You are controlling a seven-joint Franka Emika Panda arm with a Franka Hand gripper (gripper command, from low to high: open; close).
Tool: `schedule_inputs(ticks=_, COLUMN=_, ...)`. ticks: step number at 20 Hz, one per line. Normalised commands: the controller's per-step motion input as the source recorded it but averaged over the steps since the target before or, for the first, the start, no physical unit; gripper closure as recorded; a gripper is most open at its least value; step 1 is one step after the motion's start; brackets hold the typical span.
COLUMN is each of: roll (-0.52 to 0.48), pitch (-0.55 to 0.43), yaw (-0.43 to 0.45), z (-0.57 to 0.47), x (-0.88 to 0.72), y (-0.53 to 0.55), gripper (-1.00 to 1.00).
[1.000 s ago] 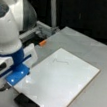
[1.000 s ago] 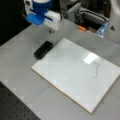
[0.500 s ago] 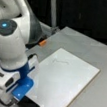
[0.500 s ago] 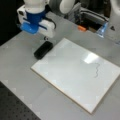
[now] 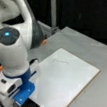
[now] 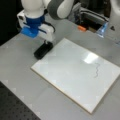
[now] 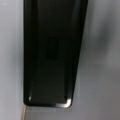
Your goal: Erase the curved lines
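Note:
The curve lines (image 6: 96, 70) are a short, thin wavy stroke near a front view's right end of the white board (image 6: 67, 75). They also show faintly as curve lines (image 5: 60, 61) on the board (image 5: 65, 82). A black eraser block (image 6: 43, 50) lies on the grey table just off the board's corner. My gripper (image 6: 45, 42), under its blue and white wrist, hangs right over the eraser's end, still well above it. The eraser (image 7: 52, 55) fills the wrist view, where no fingers show. The gripper (image 5: 22, 101) is far from the stroke.
An orange piece (image 6: 81, 28) lies on the table beyond the board, also seen as an orange piece (image 5: 44, 41). A bluish clear object (image 6: 102, 28) and metal gear stand at the back. A dark perforated mat (image 6: 15, 107) borders the table.
The arm has moved away from the board's edge and come down over the black eraser. The board and the stroke are unchanged.

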Motion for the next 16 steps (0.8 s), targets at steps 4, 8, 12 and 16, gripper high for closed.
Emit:
schedule_inputs(ticks=4, roll=0.224, pitch=0.129, yaw=-0.029, z=0.0, x=0.2, y=-0.15, gripper=-1.0)
schedule_inputs(ticks=8, roll=0.224, pitch=0.143, yaw=-0.006, z=0.03, x=0.21, y=-0.17, gripper=-1.0)
schedule_inputs(ticks=12, roll=0.209, pitch=0.201, yaw=-0.003, z=0.02, x=0.21, y=-0.19, gripper=-1.0)
schedule_inputs(ticks=16, roll=0.191, pitch=0.151, yaw=-0.015, z=-0.01, x=0.2, y=-0.19, gripper=-1.0)
